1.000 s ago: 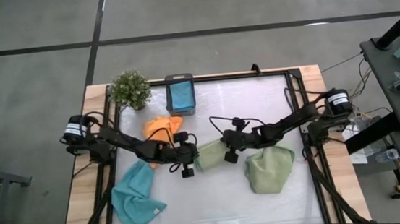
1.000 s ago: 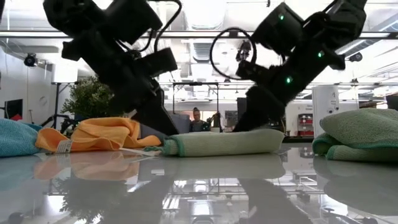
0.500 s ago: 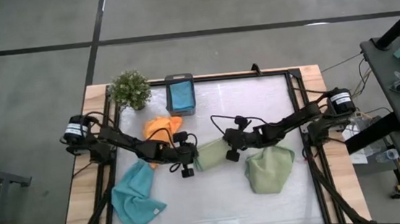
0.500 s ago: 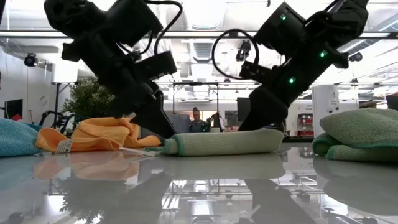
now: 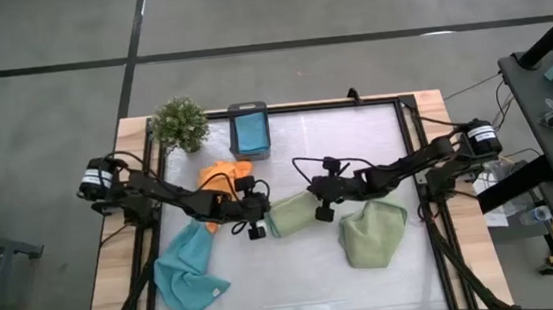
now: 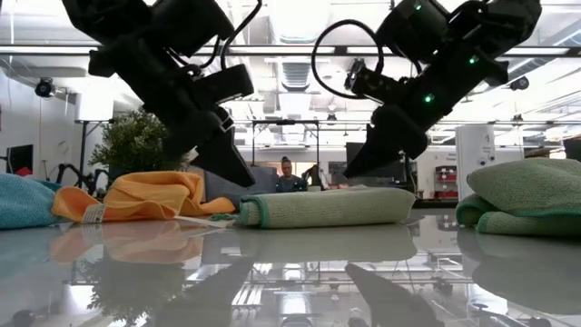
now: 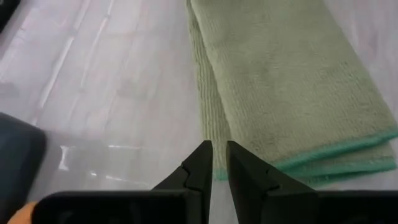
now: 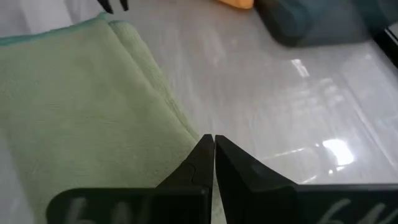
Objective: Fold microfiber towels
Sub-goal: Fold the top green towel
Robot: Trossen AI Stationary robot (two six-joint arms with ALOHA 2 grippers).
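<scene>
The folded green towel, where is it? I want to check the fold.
The folded green towel lies mid-table in the high view, between the left gripper and right gripper, with the orange towel behind-left.

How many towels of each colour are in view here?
Sage green towels: 2, one folded, one loose
Light blue towels: 2, one on the table, one in the grey box
Orange towel: 1
Total: 5

Grey floor [image 5: 52,114], bright ceiling lights [image 6: 290,23], person [image 6: 289,174] beyond, white wall [image 6: 18,118]
</scene>
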